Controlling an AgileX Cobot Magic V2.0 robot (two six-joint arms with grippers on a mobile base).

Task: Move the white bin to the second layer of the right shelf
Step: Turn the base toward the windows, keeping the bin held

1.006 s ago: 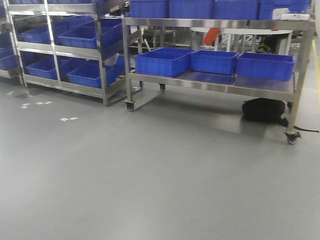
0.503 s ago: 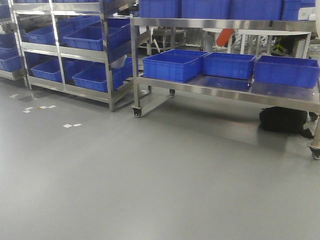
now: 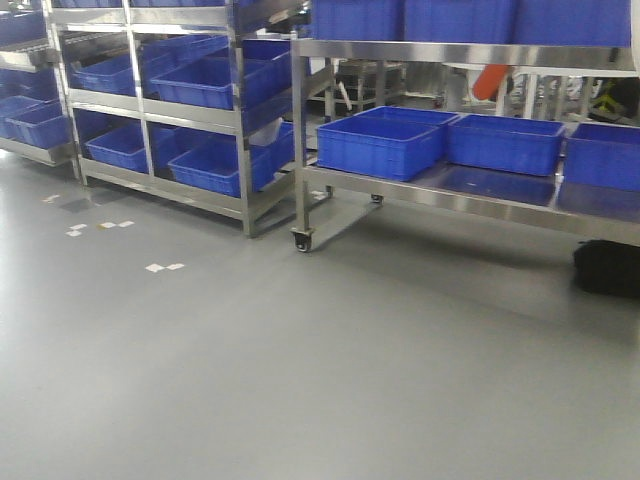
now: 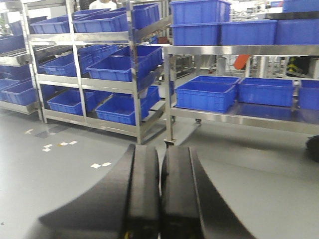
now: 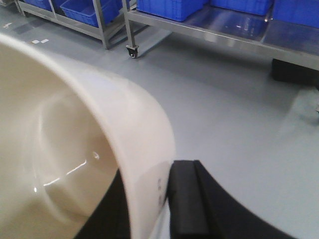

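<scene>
The right tool (image 5: pixel 149 191) is pinching the white bin (image 5: pixel 75 124) by its rim. One black finger (image 5: pixel 187 199) lies flat against the outside of the cream wall, and the other shows as a dark shape on the inside. The bin is held up in the air above the grey floor (image 5: pixel 224 109), well apart from every rack, with its glossy inside turned toward the wrist camera. It fills the left half of that view.

The left tool (image 4: pixel 160 154) has its two black fingers (image 4: pixel 142 189) pressed together with only a thin seam between them and nothing gripped. It points over the floor toward the storage ahead.

In the front view, a steel bench (image 3: pixel 450 200) on castors (image 3: pixel 302 240) stands ahead and to the right. One blue crate sits at the front edge of its lower deck at the left, with others in a row along the back, and more crates stand on its top deck. A black bag (image 3: pixel 608 268) lies on the floor under the bench's right end. Just beside the bench's left end stands a steel rack (image 3: pixel 240 120), its levels filled with tilted blue crates. Small white marks (image 3: pixel 165 267) dot the floor in front of the rack. Whether any rack level has rollers cannot be told from here.
</scene>
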